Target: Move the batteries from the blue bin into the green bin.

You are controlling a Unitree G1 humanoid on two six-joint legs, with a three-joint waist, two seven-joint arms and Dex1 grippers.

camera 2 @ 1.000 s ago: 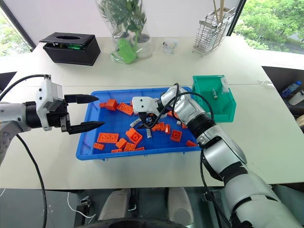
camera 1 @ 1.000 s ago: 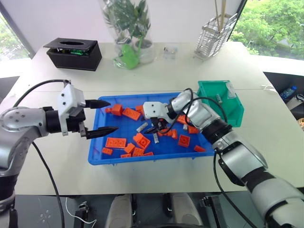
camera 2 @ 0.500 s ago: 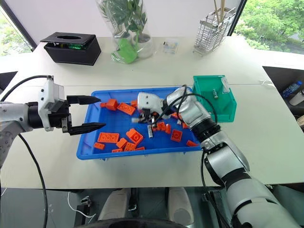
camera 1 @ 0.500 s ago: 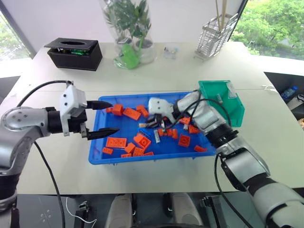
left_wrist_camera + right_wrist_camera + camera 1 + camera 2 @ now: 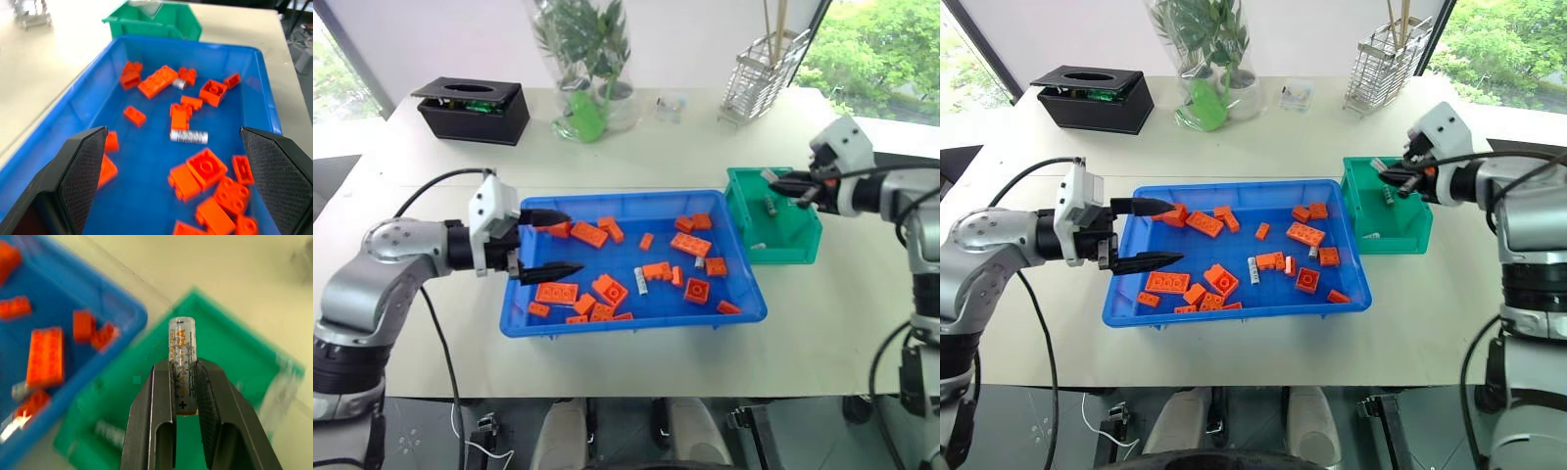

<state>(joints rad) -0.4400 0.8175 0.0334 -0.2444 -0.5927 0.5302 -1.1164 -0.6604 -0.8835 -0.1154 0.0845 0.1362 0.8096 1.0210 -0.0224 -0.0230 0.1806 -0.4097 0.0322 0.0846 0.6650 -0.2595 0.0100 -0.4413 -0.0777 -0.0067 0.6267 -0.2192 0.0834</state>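
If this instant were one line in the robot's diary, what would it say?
right gripper: shut on silver-grey cylindrical battery, above small teal-green plastic bin | left gripper: open, empty, over shallow bright-blue plastic tray

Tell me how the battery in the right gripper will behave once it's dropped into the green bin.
The battery is a smooth metal cylinder, so it will likely roll after landing. The green bin has high walls, which should stop it. Pinched between the right gripper fingers with its top sticking out, it looks stiff and may slip if tilted.

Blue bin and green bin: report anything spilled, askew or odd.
Nothing stands out. The blue bin holds orange bricks and two batteries; the green bin sits upright beside it, the right tool holding a battery above it.
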